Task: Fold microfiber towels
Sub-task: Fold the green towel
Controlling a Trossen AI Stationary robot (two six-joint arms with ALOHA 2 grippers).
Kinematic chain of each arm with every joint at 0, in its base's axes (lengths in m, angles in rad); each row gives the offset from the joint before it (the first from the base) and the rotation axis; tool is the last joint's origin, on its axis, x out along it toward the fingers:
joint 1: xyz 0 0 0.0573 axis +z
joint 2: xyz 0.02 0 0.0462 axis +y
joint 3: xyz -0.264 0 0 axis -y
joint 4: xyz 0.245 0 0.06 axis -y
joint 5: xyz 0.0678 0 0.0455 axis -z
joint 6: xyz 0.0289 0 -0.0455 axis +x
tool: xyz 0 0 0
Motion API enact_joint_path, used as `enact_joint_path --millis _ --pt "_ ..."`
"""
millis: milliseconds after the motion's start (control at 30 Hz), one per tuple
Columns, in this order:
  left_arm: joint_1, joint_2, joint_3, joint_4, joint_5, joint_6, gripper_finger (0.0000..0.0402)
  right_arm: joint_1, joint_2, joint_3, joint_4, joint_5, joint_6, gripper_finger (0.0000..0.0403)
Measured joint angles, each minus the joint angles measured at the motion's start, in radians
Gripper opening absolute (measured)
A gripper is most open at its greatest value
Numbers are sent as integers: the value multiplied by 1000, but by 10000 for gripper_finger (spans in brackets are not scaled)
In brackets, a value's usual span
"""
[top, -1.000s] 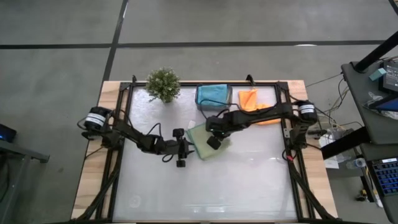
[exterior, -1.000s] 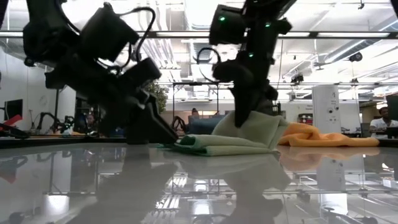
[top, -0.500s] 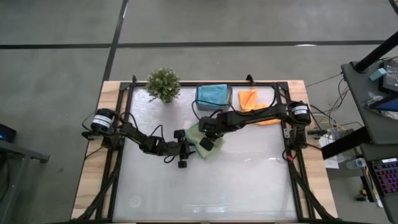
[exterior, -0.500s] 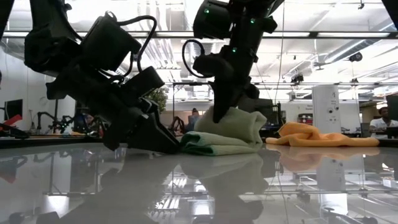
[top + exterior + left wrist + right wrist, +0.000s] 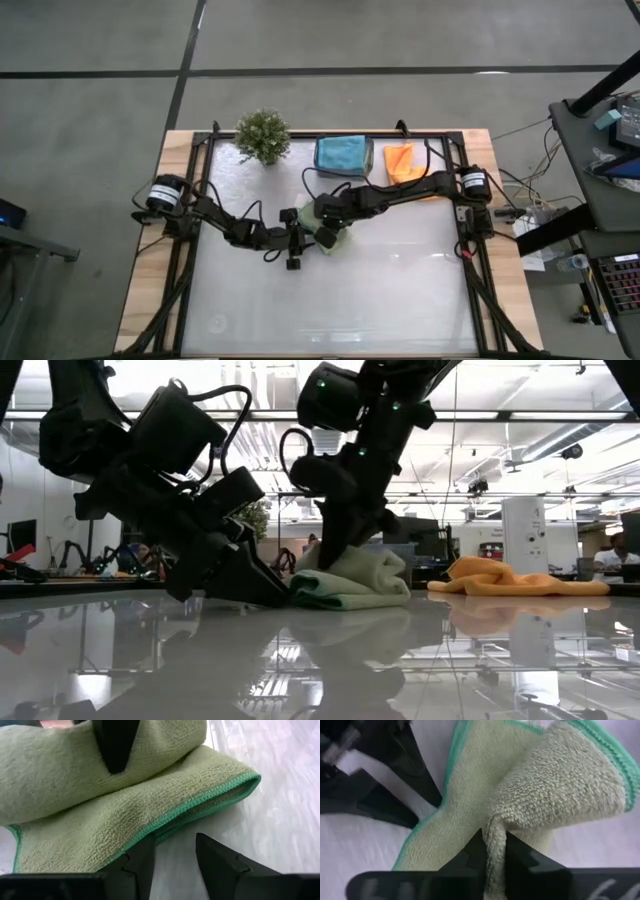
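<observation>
Light green towel [image 5: 328, 226] lies half-folded, its top layer pinched in the right tool [image 5: 492, 851]; left tool [image 5: 172, 851] sits part open at its edge, orange towel [image 5: 402, 160] unfolded.

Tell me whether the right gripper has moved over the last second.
Yes. In the high view the right gripper, pinching a fold of the light green towel, has swung away from the orange towel toward the left gripper.

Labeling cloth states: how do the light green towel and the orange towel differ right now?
The light green towel lies mid-table, partly folded with its edge pinched up by the right gripper; the orange towel lies loose and untouched near the far edge. The left gripper, open, sits at the green one only. Both rest on the table.
</observation>
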Motion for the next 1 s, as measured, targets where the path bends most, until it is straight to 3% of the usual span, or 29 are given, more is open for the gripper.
enact_joint_path --millis 367,567,767,1000 --pt "-2 -2 0 0 2 -1 130 7 0 12 50 2 -12 152" --pt "-9 -78 -3 -108 50 -1 130 26 0 18 66 1 -13 195" --pt "-11 -210 -2 -262 45 -3 130 72 0 18 137 -28 -69 204" --pt "-11 -349 -3 -342 42 8 130 112 -38 10 150 -3 -168 178"
